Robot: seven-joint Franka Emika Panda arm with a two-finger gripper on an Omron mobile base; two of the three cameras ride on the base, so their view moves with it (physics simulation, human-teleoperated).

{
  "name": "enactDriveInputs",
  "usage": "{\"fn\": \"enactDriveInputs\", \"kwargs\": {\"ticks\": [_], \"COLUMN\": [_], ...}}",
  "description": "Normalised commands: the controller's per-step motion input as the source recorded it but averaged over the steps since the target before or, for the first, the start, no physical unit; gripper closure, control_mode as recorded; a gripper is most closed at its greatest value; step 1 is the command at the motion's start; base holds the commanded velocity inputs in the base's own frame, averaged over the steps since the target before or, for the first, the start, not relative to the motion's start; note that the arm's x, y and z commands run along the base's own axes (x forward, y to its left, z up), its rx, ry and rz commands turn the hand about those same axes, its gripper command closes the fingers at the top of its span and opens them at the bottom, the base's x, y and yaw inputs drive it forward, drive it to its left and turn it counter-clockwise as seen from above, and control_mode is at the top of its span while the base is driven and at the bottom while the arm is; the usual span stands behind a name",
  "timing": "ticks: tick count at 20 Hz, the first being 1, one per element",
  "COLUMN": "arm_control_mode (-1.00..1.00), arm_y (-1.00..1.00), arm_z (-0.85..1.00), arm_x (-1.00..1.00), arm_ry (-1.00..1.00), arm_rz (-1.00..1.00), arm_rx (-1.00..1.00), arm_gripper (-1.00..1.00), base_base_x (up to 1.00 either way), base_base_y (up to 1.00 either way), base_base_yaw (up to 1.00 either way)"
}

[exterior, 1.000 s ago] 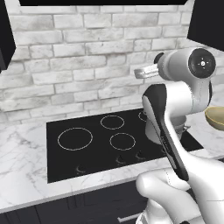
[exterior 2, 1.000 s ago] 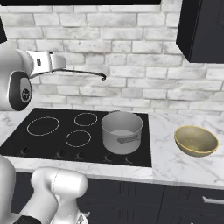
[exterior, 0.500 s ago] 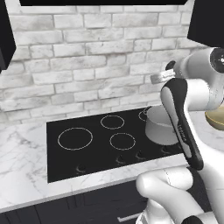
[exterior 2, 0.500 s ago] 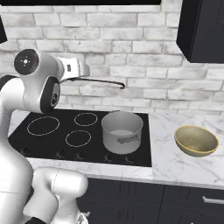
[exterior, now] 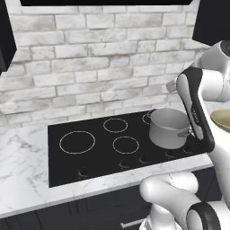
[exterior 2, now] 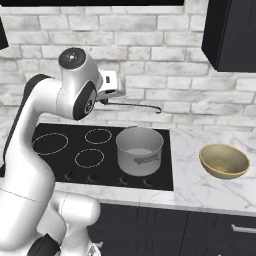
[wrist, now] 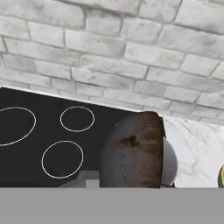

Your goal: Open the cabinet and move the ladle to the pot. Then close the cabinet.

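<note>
My gripper point(exterior 2: 106, 99) is shut on the ladle point(exterior 2: 135, 105), a thin dark utensil that sticks out level to the right, its far end hanging above the back rim of the pot point(exterior 2: 140, 150). The silver-grey pot stands on the right front part of the black cooktop point(exterior 2: 60, 150). Along the hand view, the ladle point(wrist: 131, 153) looms as a brownish rounded shape in front of the pot point(wrist: 169, 162). In the left base view the pot point(exterior: 169, 128) sits just left of my forearm. The black cabinet point(exterior 2: 231, 35) hangs at the upper right; I cannot tell how its doors stand.
A yellow-green bowl point(exterior 2: 224, 161) rests on the marble counter point(exterior 2: 200, 185) right of the cooktop. A white brick wall point(exterior 2: 165, 60) runs close behind. Black base drawers point(exterior 2: 220, 230) lie below the counter edge. Another dark panel point(exterior: 5, 40) hangs at the far left.
The arm has swung to the right with the ladle in its grip, bringing the ladle's far end from over the cooktop's middle to above the pot. The pot and bowl stayed put.
</note>
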Motion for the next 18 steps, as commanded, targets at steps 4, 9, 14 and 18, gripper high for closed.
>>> {"fn": "enactDriveInputs", "kwargs": {"ticks": [4, 9, 14, 18], "arm_control_mode": [-1.0, -1.0, -1.0, -1.0], "arm_y": [-0.5, -0.45, -0.14, 0.0], "arm_z": [-0.54, -0.7, -0.48, -0.35], "arm_x": [0.07, 0.16, 0.03, 0.1], "arm_ry": [0.24, 0.19, 0.06, 0.02], "arm_rz": [0.0, 0.0, 0.0, 0.0], "arm_rx": [-0.1, -0.11, -0.1, -0.12], "arm_gripper": [1.0, 1.0, 1.0, 1.0], "base_base_x": [0.0, 0.0, 0.0, 0.0], "base_base_y": [0.0, 0.0, 0.0, 0.0], "base_base_yaw": [0.0, 0.0, 0.0, 0.0]}}
